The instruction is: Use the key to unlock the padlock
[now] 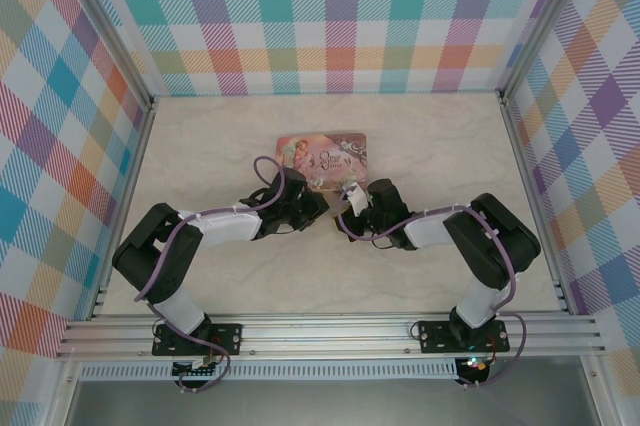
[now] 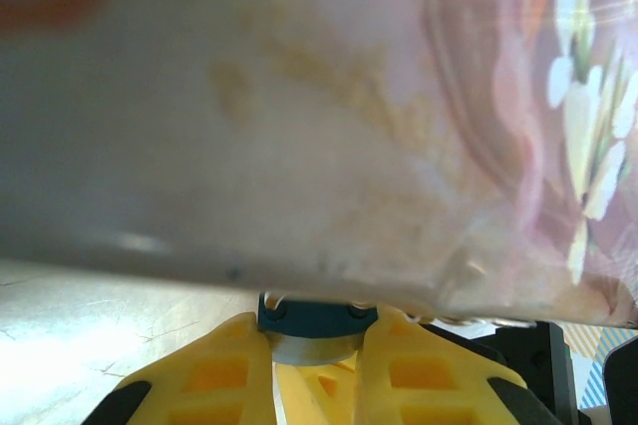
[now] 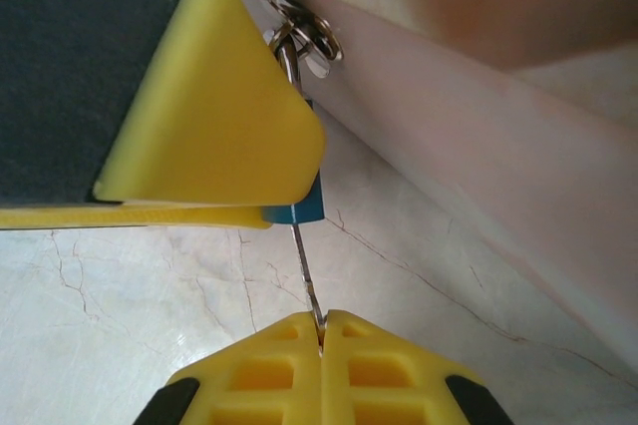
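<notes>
- The padlock is being clamped between the yellow fingers of the left gripper, which are being pressed against its blue-teal body from both sides.
- In the left wrist view, only a narrow strip of that body is being shown, just under the blurred edge of the pink tin.
- The key is being pinched in the right gripper; its two yellow fingertips are being pressed together on the key's near end, with no gap visible between them.
- In the right wrist view, the thin grey blade is being pointed straight up from those fingertips to the blue corner of the padlock. Its tip is being met by the body there, but whether it is seated in the keyhole cannot be told.
- Most of the padlock in that view is being covered by one of the left gripper's fingers.
- Small silvery rings are being shown above the padlock, against the side of the tin.
- From above, the left gripper and the right gripper are being shown facing each other, close together, at the near edge of the tin on the pale marbled table.
</notes>
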